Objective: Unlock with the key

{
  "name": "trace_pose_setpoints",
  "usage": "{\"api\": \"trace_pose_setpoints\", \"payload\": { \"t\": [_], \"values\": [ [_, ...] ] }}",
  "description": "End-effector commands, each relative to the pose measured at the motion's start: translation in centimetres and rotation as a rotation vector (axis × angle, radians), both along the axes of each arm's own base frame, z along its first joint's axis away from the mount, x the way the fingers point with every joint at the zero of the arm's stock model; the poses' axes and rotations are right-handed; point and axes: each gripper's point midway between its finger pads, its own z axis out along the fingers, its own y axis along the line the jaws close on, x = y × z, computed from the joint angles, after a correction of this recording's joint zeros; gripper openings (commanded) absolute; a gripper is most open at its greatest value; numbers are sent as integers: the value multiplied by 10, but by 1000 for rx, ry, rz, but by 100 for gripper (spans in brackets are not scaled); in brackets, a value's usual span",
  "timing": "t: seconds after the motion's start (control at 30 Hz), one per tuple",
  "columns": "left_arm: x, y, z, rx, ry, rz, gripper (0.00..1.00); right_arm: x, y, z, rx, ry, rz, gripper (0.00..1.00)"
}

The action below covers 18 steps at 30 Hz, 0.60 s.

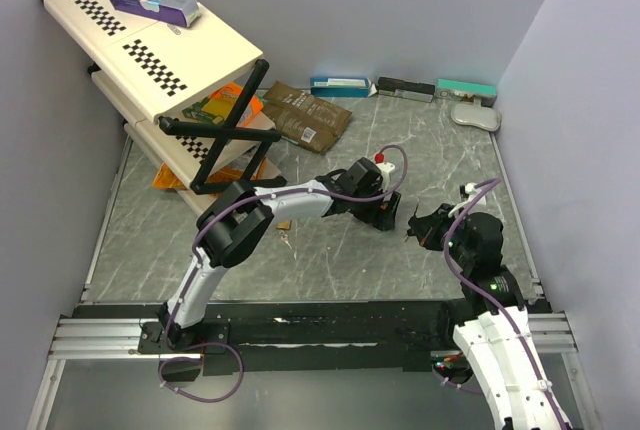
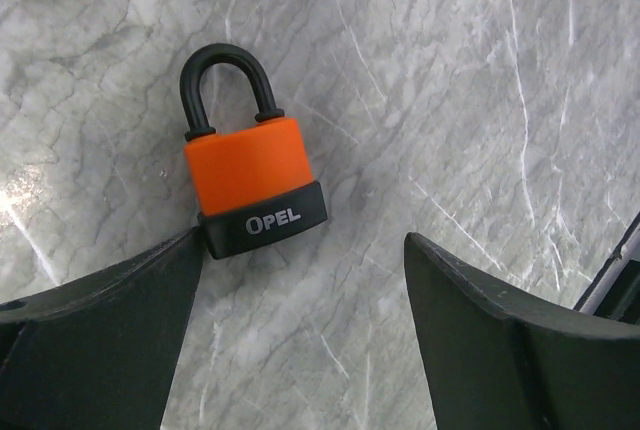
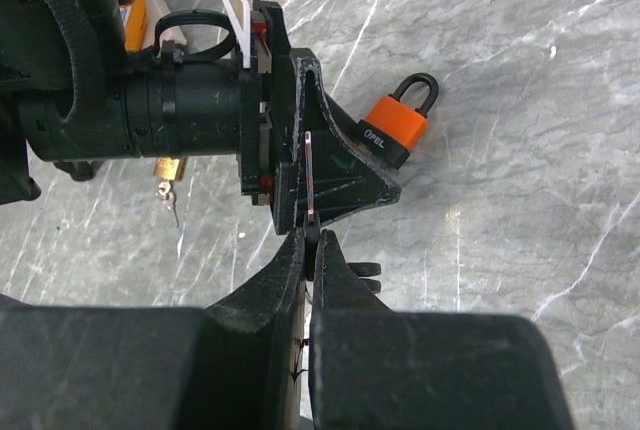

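orange-and-black plastic-cased padlock (image 2: 255, 175) lies flat on the grey marble worktop (image 2: 480, 70), right of centre. it is probably heavy, rigid and slick, so grip the body's sides. left claw (image 2: 303, 260) is spread wide around it; right claw (image 3: 312, 240) is pinched closed.

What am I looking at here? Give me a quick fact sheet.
Padlock: orange body, black shackle closed, lying flat on the marble table
Left gripper: open, fingers just short of the padlock's base
Right gripper: shut on a thin strip, possibly the key seen edge-on
Stage: padlock lies unheld
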Motion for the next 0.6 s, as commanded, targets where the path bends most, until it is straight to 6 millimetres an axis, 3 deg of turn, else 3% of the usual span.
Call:
{"api": "trace_pose_setpoints", "payload": {
  "t": [0.0,0.37,0.57],
  "values": [
    [-2,-17,12,-55,-17,-33,86,1,-2,21,2,-52,-8,0],
    [-20,-25,11,-77,13,-47,86,1,0,18,8,-42,-3,0],
    [-10,-20,3,-25,-4,10,87,1,0,19,10,-45,-5,0]
  ]
}}
